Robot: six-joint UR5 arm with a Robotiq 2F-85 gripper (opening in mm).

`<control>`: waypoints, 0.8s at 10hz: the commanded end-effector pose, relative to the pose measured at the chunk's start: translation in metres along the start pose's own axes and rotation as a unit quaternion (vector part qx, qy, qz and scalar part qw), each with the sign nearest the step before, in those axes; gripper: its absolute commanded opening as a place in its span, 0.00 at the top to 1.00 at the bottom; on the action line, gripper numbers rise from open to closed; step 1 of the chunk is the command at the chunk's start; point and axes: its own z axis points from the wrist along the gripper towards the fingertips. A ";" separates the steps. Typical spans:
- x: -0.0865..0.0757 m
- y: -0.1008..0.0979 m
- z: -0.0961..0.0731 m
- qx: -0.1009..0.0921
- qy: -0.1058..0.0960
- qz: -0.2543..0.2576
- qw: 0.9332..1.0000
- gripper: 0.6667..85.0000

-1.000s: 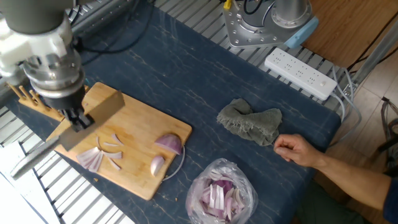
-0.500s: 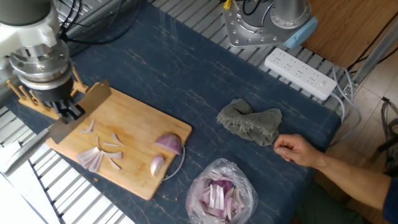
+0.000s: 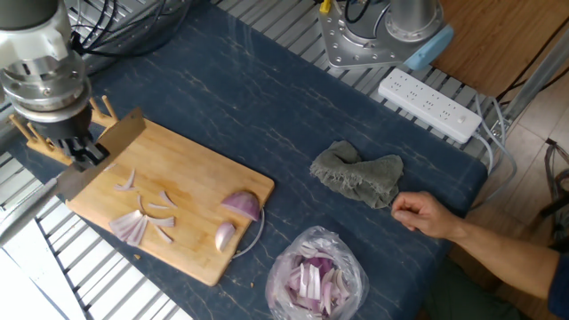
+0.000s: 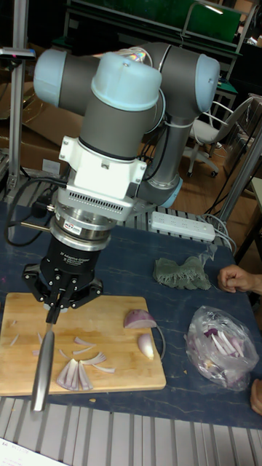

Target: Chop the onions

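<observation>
Two red onion wedges [image 3: 242,205] [image 4: 138,319] lie at the right end of the wooden cutting board [image 3: 191,169] [image 4: 109,317], the smaller wedge [image 3: 225,236] [image 4: 147,344] nearer the front edge. Thin onion slivers [image 3: 135,224] [image 4: 78,373] lie spread on the board's left half. My gripper [image 3: 89,156] [image 4: 52,317] hangs over the board's left end, shut on a knife [image 3: 102,156] [image 4: 42,368]. The blade is lifted off the board, to the left of the slivers and touching none of them.
A clear bag of cut onion pieces [image 3: 316,276] [image 4: 218,348] sits right of the board. A grey-green cloth [image 3: 358,175] [image 4: 182,273], a person's hand [image 3: 427,215] [image 4: 236,278], a white power strip [image 3: 429,105] and a wooden rack [image 3: 36,133] behind the gripper are nearby.
My gripper has carried the knife slightly leftward over the board's left end. The onions, cloth and hand have not moved.
</observation>
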 end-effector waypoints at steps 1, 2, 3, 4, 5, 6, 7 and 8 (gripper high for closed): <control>-0.007 -0.008 -0.002 -0.002 -0.011 -0.013 1.000 1.00; -0.011 -0.015 -0.002 0.000 -0.017 -0.021 1.000 1.00; -0.012 -0.024 -0.002 0.008 -0.020 -0.030 0.999 1.00; -0.011 -0.023 -0.003 -0.001 -0.019 -0.021 1.000 1.00; -0.013 -0.027 -0.006 -0.004 -0.025 -0.022 0.999 1.00; -0.016 -0.027 -0.010 -0.013 -0.033 -0.017 0.999 1.00; -0.018 -0.028 -0.012 -0.019 -0.037 -0.009 0.999 1.00; -0.018 -0.030 -0.011 -0.021 -0.036 -0.005 0.999 1.00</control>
